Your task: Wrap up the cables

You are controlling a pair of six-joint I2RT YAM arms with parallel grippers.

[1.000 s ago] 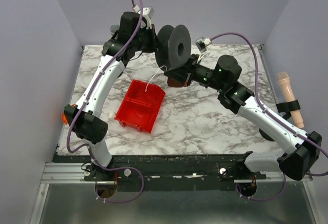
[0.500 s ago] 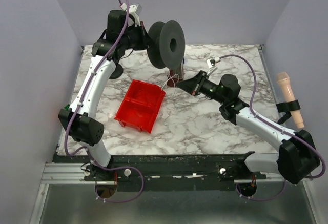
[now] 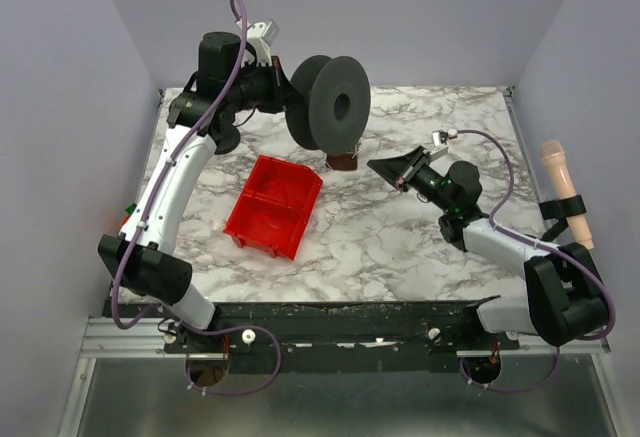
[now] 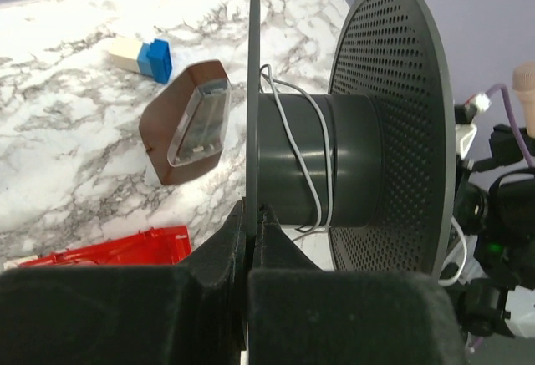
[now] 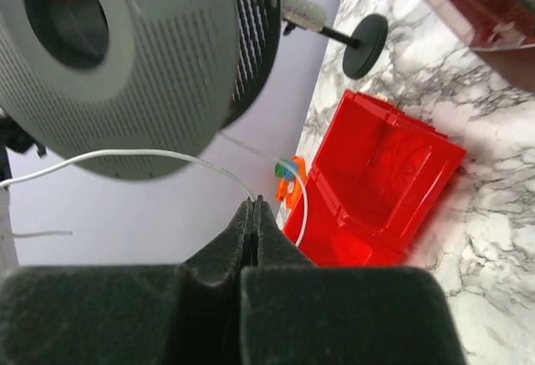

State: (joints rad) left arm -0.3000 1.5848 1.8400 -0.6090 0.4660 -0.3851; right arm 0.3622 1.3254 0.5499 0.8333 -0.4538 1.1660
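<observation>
My left gripper [image 3: 297,93] holds a black spool [image 3: 335,105] in the air above the back of the marble table, shut on the rim of one thin flange [image 4: 253,131]. A few turns of the thin white cable [image 4: 311,160] lie round the spool's core. My right gripper [image 3: 374,165] sits low, to the right of and below the spool, its jaws shut on the cable [image 5: 167,154]. From the fingertips the cable arcs left under the spool [image 5: 125,56]; a short end curls down on the other side.
A red bin [image 3: 275,205] lies left of centre, open side up. A brown block with a clear insert [image 4: 188,123] stands under the spool, and a white and blue block [image 4: 142,56] lies beyond it. A black disc on a rod [image 5: 365,45] is at the back left.
The right arm has drawn back to the right and dropped lower, away from the spool, with the cable still pinched. The left arm has shifted the spool slightly left and turned it.
</observation>
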